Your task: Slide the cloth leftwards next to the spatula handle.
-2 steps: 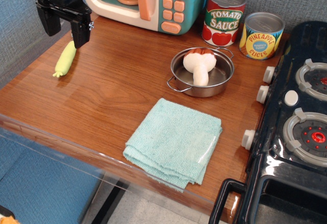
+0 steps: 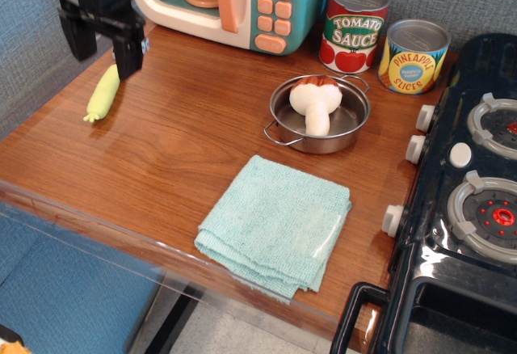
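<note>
Cloth [image 2: 275, 225] near front edge, spatula handle [image 2: 103, 93] far left

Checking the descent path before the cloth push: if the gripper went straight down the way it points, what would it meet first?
Probably the spatula handle, lying just beneath the open gripper; depth is unclear, so it could reach the bare table beside it.

cans 2 [image 2: 356, 26] [image 2: 414, 56] | cloth 1 [image 2: 275, 224] | pan 1 [image 2: 353, 124] | mushroom 1 [image 2: 315, 103]

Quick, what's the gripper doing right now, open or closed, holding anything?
Gripper: open, its two fingers spread apart with nothing between them, above the spatula handle and far from the cloth.
</note>
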